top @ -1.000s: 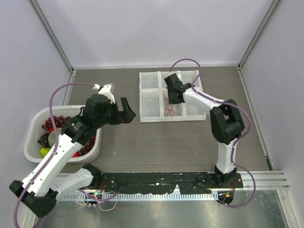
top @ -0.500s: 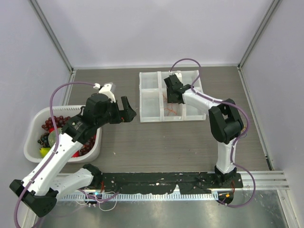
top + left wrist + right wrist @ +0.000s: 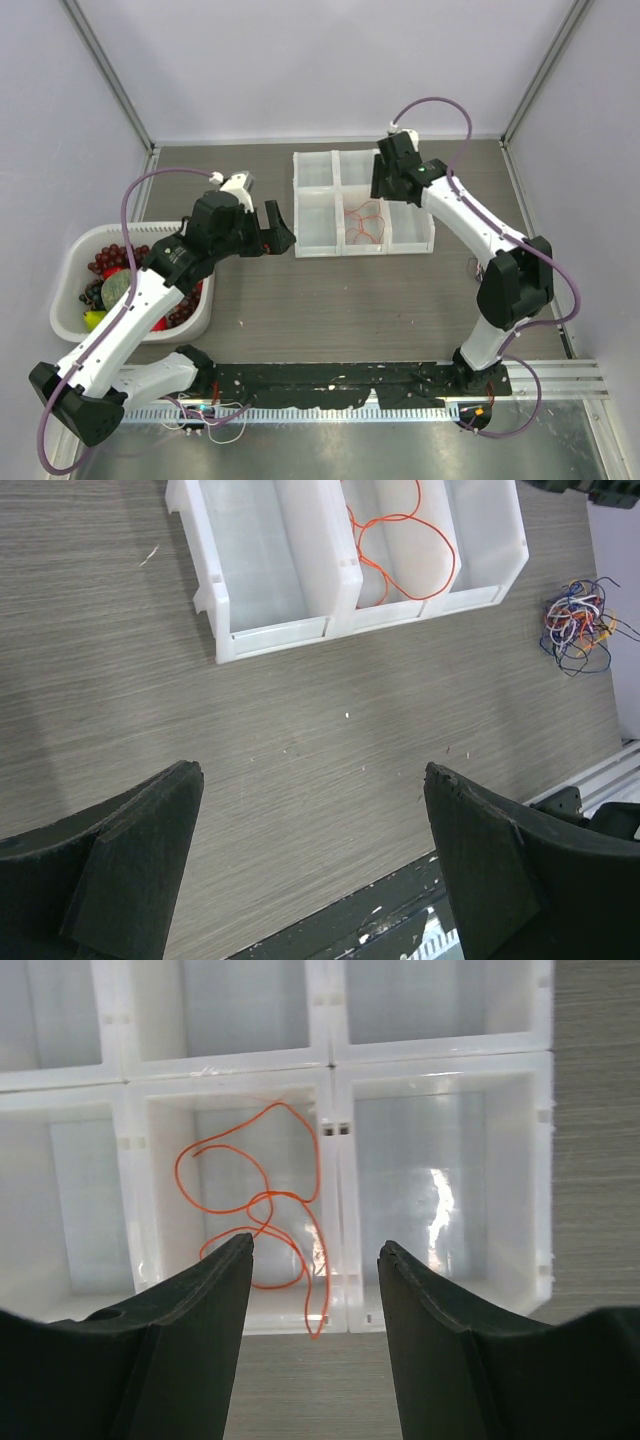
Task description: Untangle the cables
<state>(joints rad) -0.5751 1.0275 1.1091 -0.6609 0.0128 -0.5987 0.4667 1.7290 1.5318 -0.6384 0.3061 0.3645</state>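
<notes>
no readable text, labels, or numbers

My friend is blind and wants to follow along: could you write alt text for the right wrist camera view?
A thin orange cable lies in loose loops inside one compartment of a white divided tray, with one end trailing over the wall nearest the camera. At the bottom of the view, the right hand shows its two black fingers open, holding nothing.

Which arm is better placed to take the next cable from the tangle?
Likely the right: the tangle lies right of the tray, and the right gripper is open, empty. The left gripper is left of it.
</notes>
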